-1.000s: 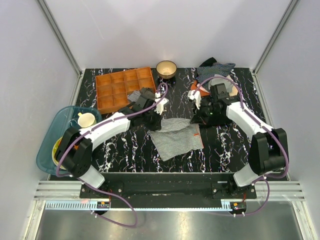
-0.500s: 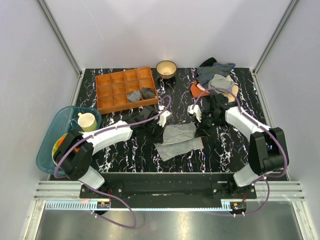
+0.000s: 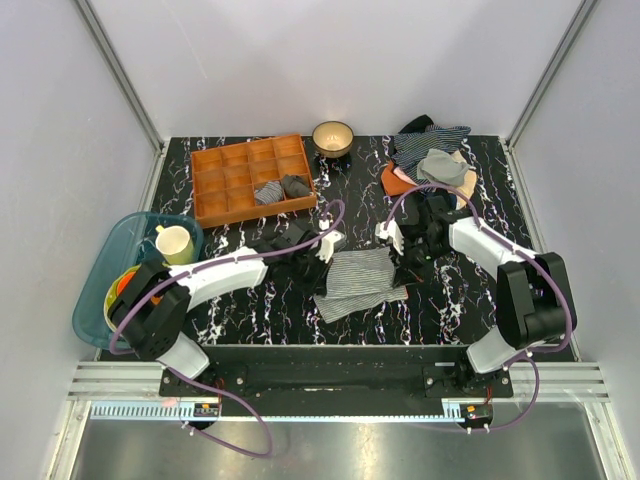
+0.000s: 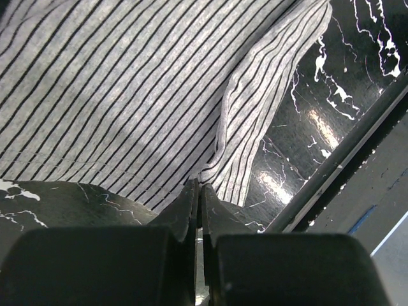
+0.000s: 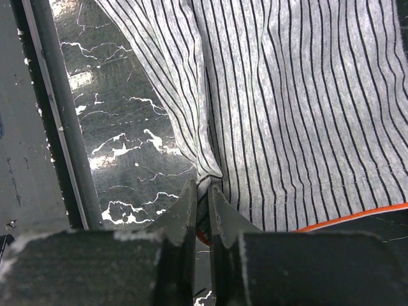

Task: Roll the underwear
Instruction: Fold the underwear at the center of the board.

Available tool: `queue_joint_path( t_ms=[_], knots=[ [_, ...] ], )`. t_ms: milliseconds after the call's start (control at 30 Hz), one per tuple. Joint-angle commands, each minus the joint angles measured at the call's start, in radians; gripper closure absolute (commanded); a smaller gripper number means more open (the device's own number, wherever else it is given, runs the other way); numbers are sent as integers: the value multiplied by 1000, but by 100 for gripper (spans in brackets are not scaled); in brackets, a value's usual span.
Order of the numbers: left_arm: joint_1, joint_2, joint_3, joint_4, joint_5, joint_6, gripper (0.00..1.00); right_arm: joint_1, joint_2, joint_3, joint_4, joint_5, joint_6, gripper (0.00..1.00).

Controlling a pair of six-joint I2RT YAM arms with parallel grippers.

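Centrally, near the front edge of the black, white-veined marble-pattern table top (image 3: 240,300), the soft white pinstriped boxer shorts (image 3: 362,280) are seen lying bunched and partly folded over on themselves between the two arms. The cloth is gripped at both sides. At its left edge, the left gripper (image 3: 322,270) is shown pinched tight on a fold of the shorts (image 4: 127,95), its black fingers (image 4: 185,207) pressed together with the fabric caught at their tips. At the right edge, the right gripper (image 3: 404,264) is likewise clamped on the striped cloth (image 5: 293,95), beside a thin orange-red trim (image 5: 357,217) along the hem.

Farther back on the left, an orange compartmented plastic tray (image 3: 235,165) is pictured with two small folded cloths in its near-right compartments. A small tan round bowl (image 3: 333,137) stands just beside it. A heap of navy-striped, grey and orange garments (image 3: 432,155) lies at the far right corner. A translucent teal tub (image 3: 110,265) holding a cream cup (image 3: 173,240) sits at the left edge.
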Motion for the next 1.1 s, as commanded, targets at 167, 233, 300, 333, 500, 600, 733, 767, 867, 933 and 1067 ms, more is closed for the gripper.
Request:
queue_joint_path(
  t_ms=[167, 233, 300, 333, 500, 600, 733, 767, 867, 933, 1067],
  knots=[
    [-36, 17, -10, 36, 39, -24, 98, -5, 19, -20, -38, 14, -46, 96],
    [-44, 21, -16, 39, 41, -32, 96, -4, 22, -29, -45, 15, -50, 96],
    [-53, 31, -24, 46, 42, -36, 94, -4, 30, -33, -47, 18, -54, 94],
    [-58, 34, -29, 49, 39, -41, 88, -4, 30, -39, -41, 18, -46, 91],
    [-64, 25, -41, 43, 10, -55, 61, -4, 27, -23, -68, 15, -41, 66],
    [-64, -59, -38, 10, -33, -49, 50, -4, -6, 32, -145, -2, -46, 60],
    [-64, -209, -39, -11, -103, 20, 45, -5, -61, 112, -252, -42, -80, 60],
    [-63, -267, -56, -8, -128, 40, 44, -4, -78, 120, -255, -46, -81, 61],
    [-63, -364, -96, 48, -146, 105, 42, -4, -93, 108, -220, -33, -98, 63],
    [-66, -419, -144, 117, -111, 144, 40, -2, -95, 71, -165, -17, -112, 64],
    [-64, -429, -219, 245, -96, 142, 37, -1, -61, 37, -99, 20, -121, 71]
  ],
)
